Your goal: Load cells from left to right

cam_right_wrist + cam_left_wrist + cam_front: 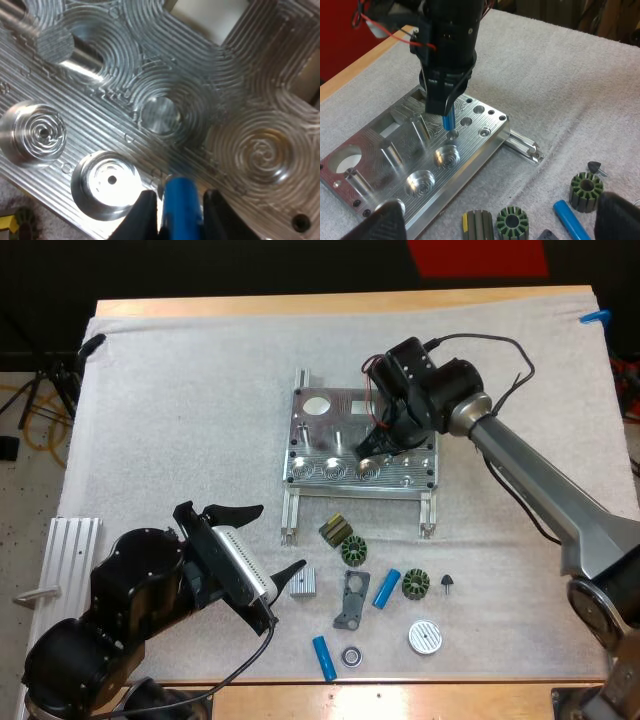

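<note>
Cells, high view: two spare cells (386, 588) lie loose near the bench's near edge; right tool (372, 443) stands over the fixture (318, 435); left tool (238, 558) gapes empty toward the near-left corner.
Left wrist view: blue cell (448, 120) hangs upright over a small hole in the fixture.
Right wrist view: fingers (142, 215) clamp it from both sides.
Handling: likely light, stiff, slick; best gripped mid-body.

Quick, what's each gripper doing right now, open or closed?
Left gripper: open, holding nothing.
Right gripper: shut on a blue cylinder, over the metal fixture.
</note>
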Motion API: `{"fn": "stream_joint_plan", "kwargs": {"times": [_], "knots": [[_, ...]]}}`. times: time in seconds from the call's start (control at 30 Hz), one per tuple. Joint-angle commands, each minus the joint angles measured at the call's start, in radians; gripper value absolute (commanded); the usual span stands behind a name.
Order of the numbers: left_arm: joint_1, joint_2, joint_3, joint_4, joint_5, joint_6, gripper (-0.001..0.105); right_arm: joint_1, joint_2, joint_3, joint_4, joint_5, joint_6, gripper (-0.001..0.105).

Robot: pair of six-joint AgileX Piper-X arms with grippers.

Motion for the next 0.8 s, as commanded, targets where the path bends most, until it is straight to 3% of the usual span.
{"fn": "stream_joint_plan", "kwargs": {"times": [0.0,0.77], "knots": [[-0.003,0.002,-0.003,-0.003,-0.011,-0.014,0.075,-0.002,0.009,-0.010,0.001,-0.020,-0.008,0.000],[-0.003,0.002,-0.003,-0.003,-0.011,-0.014,0.075,0.002,0.029,-0.010,0.010,0.024,-0.008,0.000]]}}
